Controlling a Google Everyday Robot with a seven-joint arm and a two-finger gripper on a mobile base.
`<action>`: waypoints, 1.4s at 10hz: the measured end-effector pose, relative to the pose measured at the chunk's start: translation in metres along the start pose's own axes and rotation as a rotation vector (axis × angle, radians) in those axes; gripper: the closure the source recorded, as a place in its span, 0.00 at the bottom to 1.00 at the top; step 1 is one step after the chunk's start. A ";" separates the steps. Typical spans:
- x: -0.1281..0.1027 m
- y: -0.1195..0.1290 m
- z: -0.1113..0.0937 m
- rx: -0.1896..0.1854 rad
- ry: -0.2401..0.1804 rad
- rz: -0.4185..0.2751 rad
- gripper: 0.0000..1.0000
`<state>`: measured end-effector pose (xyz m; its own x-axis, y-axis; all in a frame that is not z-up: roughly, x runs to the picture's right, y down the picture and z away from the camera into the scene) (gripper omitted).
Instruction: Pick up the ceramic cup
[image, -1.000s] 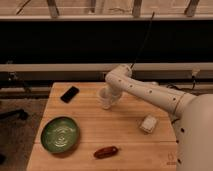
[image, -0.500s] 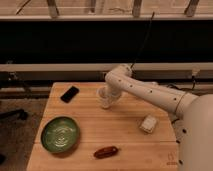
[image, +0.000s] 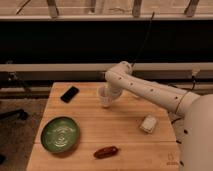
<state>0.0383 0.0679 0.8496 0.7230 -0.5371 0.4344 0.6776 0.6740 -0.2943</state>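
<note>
gripper (image: 109, 95) sits right at the ceramic cup (image: 104, 97); fingers hidden, so i cannot tell their state; a loose hold risks tipping it onto the table (image: 125, 132).

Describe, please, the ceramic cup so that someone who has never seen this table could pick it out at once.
On the wooden table, look toward the far edge near the middle, where the white arm's gripper is at the ceramic cup. It is small, plain white and narrower at its base. The green bowl is much bigger, the black phone flat, and the white block rectangular.
</note>
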 end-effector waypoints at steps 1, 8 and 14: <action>-0.001 -0.002 -0.003 0.002 0.001 -0.005 1.00; 0.002 -0.006 -0.019 0.006 0.002 -0.028 1.00; 0.003 -0.008 -0.029 0.011 0.000 -0.036 1.00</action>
<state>0.0387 0.0463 0.8287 0.6981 -0.5614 0.4444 0.7018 0.6594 -0.2694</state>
